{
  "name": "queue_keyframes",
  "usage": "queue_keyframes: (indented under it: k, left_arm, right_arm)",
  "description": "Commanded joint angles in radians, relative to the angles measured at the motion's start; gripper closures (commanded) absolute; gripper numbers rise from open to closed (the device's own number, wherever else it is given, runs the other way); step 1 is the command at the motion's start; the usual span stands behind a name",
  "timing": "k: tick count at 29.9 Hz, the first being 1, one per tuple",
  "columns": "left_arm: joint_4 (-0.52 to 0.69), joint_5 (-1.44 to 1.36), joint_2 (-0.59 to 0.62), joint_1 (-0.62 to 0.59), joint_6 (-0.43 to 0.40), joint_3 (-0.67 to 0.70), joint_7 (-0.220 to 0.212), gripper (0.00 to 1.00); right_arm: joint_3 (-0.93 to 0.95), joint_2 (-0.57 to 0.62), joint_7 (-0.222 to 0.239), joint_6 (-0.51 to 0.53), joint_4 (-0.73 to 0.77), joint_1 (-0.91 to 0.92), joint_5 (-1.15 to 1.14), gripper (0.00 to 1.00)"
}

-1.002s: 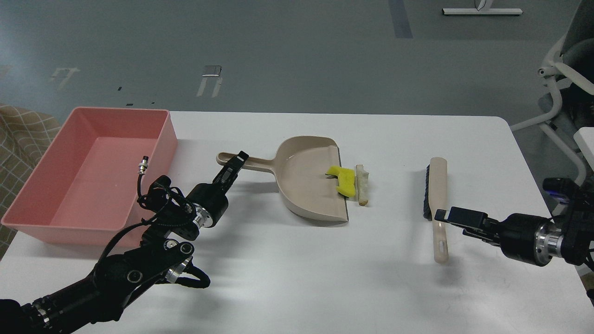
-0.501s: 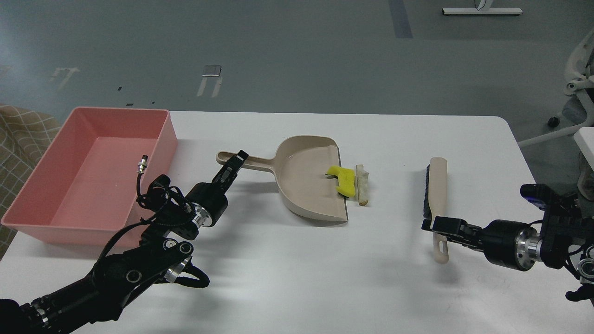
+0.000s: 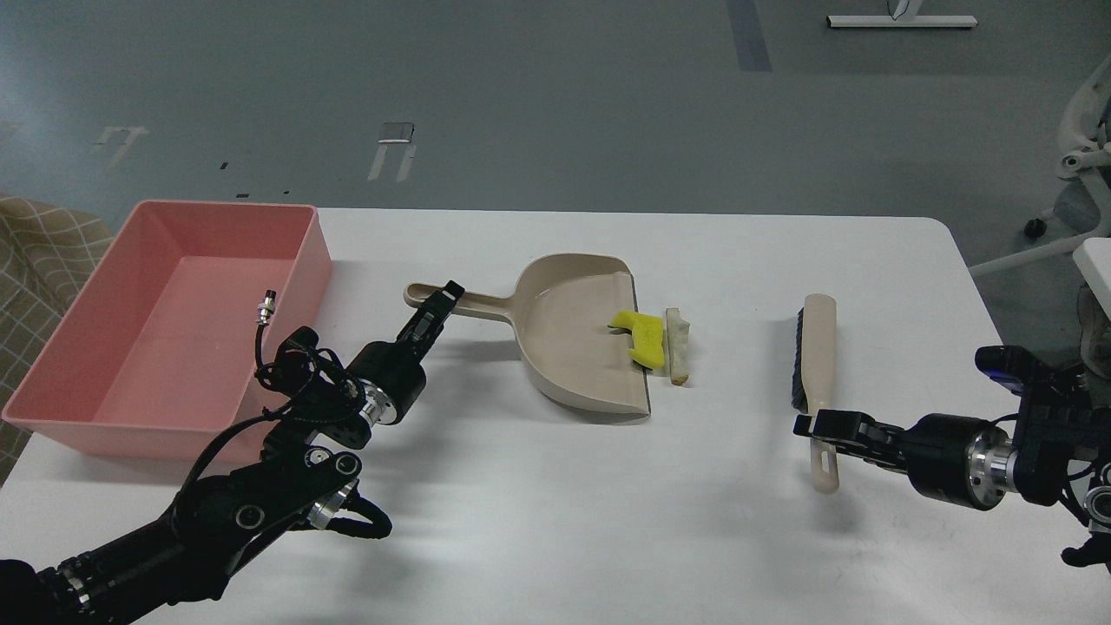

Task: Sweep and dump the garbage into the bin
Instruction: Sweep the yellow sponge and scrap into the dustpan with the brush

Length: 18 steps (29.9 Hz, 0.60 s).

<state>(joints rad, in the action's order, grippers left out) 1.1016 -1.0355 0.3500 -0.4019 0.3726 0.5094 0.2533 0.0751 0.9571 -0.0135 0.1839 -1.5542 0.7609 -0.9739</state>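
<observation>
My left gripper [image 3: 443, 295] pinches the dustpan [image 3: 581, 334] handle to steady it; sponge [image 3: 642, 338] and bread [image 3: 678, 345] sit at its lip, the pink bin [image 3: 52, 382] to my left. My right gripper [image 3: 820, 424] reaches the brush [image 3: 816, 365] handle; I cannot tell its grip.

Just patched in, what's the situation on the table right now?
The left pincer is at the dustpan handle, and the right pincer is at the brush handle near its lower end. The left has closed on its handle; whether the right has is hard to tell. The yellow sponge lies across the dustpan's lip, and the bread slice lies just outside it on the table. The pink bin on the left holds no garbage yet.
</observation>
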Motion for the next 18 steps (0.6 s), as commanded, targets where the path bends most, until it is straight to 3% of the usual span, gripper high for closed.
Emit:
queue_keyframes:
  k: [1, 5, 11, 18]
  left_arm:
    - [0.0, 0.0, -0.002, 0.0, 0.0, 0.0, 0.001, 1.0]
    - [0.0, 0.0, -0.002, 0.0, 0.002, 0.0, 0.003, 1.0]
    - [0.0, 0.0, -0.002, 0.0, 0.002, 0.001, 0.004, 1.0]
    - [0.0, 0.0, 0.001, 0.0, 0.002, 0.001, 0.004, 1.0]
  right_arm:
    - [0.0, -0.001, 0.006, 0.0, 0.0, 0.0, 0.0, 0.52]
    - [0.0, -0.001, 0.009, 0.0, -0.001, 0.0, -0.002, 0.61]
    - [0.002, 0.014, 0.026, 0.0, -0.026, 0.001, 0.0, 1.0]
    - [0.005, 0.034, 0.047, 0.0, -0.056, 0.006, 0.001, 1.0]
